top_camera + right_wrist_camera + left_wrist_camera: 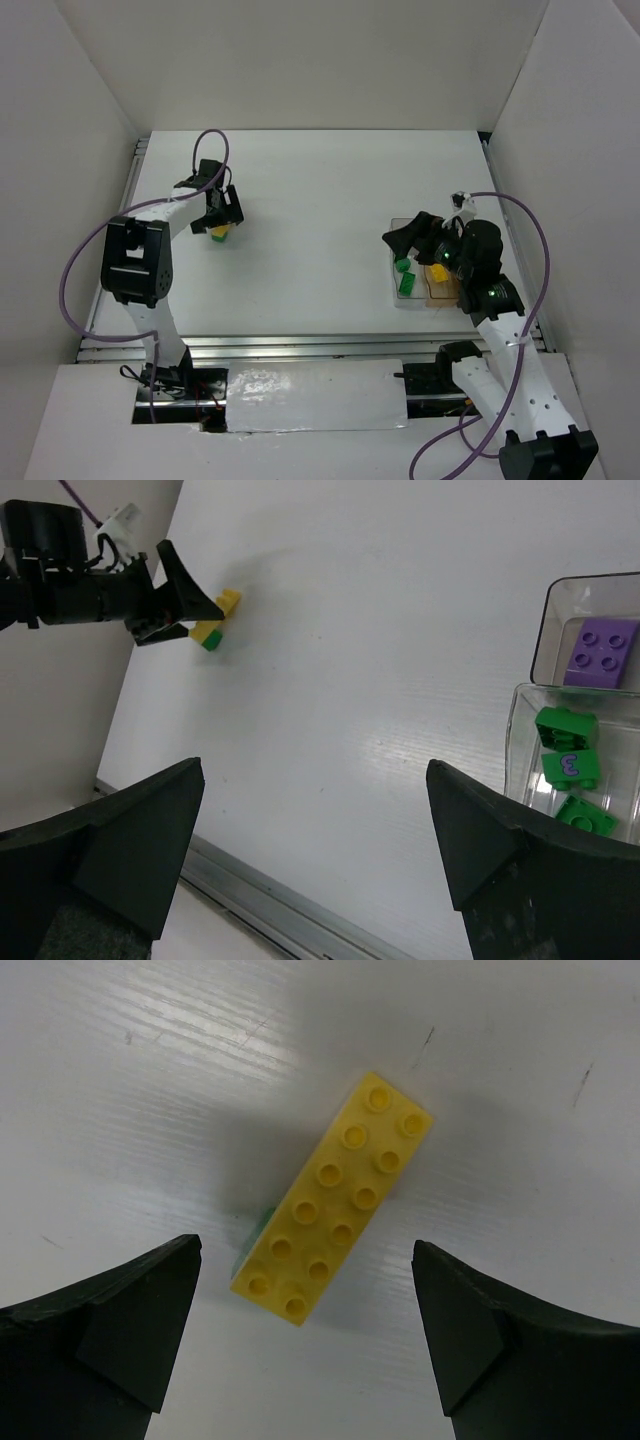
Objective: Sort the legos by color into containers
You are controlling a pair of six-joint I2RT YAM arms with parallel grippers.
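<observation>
A long yellow lego (335,1198) lies on the white table, stacked on a green lego (255,1232) whose edge peeks out beneath it. My left gripper (305,1335) is open just above them, fingers on either side. In the top view the left gripper (222,215) hovers over this yellow and green pair (218,234). My right gripper (405,238) is open and empty by the clear container (425,285). The right wrist view shows the container (545,640) holding a purple lego (600,652) in one compartment and three green legos (568,758) in another.
White walls enclose the table on three sides. A metal rail (300,347) runs along the near edge. A yellow lego (440,273) sits in the container's near part, under the right arm.
</observation>
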